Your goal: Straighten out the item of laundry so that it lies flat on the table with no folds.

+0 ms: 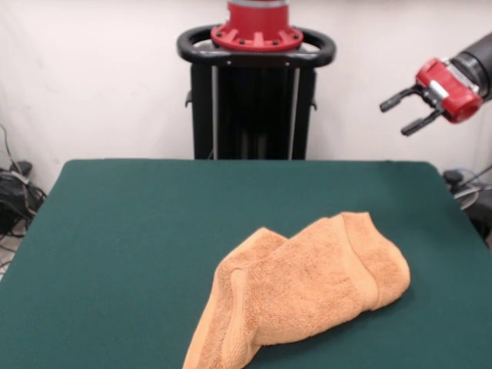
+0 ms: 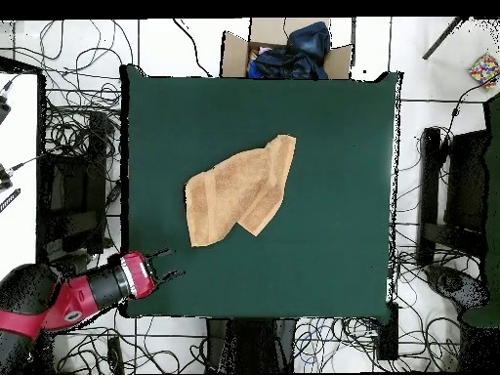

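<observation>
The orange-tan terry towel (image 1: 296, 296) lies folded over itself and bunched on the dark green table (image 1: 138, 231), at the near right in the front view. In the overhead view the towel (image 2: 239, 190) sits a little left of the table's middle (image 2: 332, 215). My gripper (image 1: 406, 112) is open and empty, held high above the table's far right corner. In the overhead view the gripper (image 2: 168, 264) is over the table's lower left corner, well apart from the towel.
The robot's black pedestal (image 1: 256, 92) stands behind the table's far edge. A cardboard box with dark clothes (image 2: 288, 49) sits beyond the table's top edge in the overhead view. Cables (image 2: 68, 137) cover the floor around the table.
</observation>
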{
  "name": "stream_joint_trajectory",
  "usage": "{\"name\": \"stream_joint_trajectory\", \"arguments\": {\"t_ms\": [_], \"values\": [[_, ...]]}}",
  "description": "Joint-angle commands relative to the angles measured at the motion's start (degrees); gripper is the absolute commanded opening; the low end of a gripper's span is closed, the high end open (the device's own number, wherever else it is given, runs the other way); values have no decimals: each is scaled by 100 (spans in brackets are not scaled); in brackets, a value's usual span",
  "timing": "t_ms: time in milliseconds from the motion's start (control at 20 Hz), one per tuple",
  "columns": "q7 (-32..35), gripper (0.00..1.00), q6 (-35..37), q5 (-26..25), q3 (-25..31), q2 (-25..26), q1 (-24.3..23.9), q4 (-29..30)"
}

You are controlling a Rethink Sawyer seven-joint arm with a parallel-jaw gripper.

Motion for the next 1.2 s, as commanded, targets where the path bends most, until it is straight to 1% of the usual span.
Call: {"name": "stream_joint_trajectory", "arguments": {"t_ms": [50,100,200,350,450,550,600,650,700,750,850,950,1050,1200], "values": [[1207,100,-692,610,855,499,-92,-407],[1321,100,-765,729,891,562,-139,-425],[1474,100,-1066,813,880,719,-186,-477],[1286,100,-1278,864,871,801,-239,-491],[881,100,-1186,918,978,670,-345,-412],[970,100,-1309,1038,920,626,-339,-354],[763,100,-1175,1020,960,601,-393,-391],[833,100,-1036,1025,831,721,-351,-493],[1068,100,-1004,1053,651,909,-288,-589],[1175,100,-989,1096,589,1058,-296,-676],[1210,100,-1236,1150,608,1276,-426,-813],[1216,100,-1112,1200,528,1369,-487,-937],[1030,100,-1067,1255,616,1285,-618,-963],[1030,100,-1072,1387,609,1334,-789,-1059]]}}
